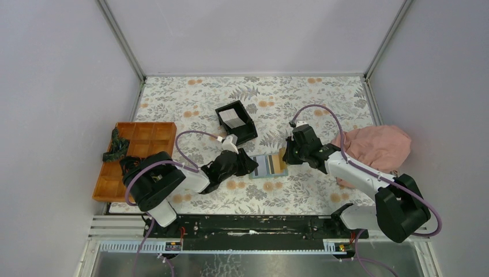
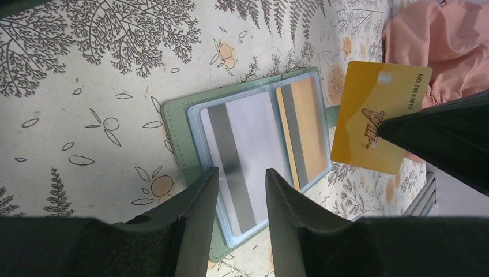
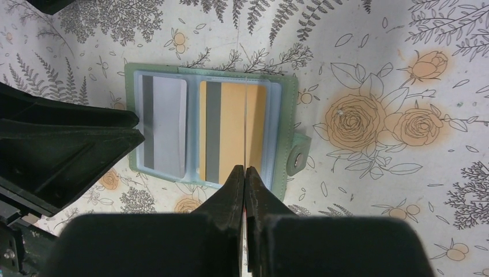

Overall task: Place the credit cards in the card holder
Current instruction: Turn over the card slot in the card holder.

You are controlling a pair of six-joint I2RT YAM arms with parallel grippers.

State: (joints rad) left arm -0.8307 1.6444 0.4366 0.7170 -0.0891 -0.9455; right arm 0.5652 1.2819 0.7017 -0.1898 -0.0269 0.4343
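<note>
The green card holder [image 1: 269,166] lies open on the floral table between the arms. In the left wrist view its green edge [image 2: 179,133] frames a pale grey-white card [image 2: 248,138] in one clear pocket and a gold card [image 2: 308,130] in the other. My right gripper [image 3: 245,170] is shut on a yellow VIP card [image 2: 375,109], held upright just above the holder's gold side and seen edge-on in the right wrist view [image 3: 245,133]. My left gripper [image 2: 242,173] is open and empty, its fingertips over the holder's grey-card page.
A black open-top box [image 1: 236,122] holding a pale card stands behind the holder. An orange divided tray [image 1: 135,156] sits at the left with a dark item in it. A pink cloth [image 1: 377,147] lies at the right.
</note>
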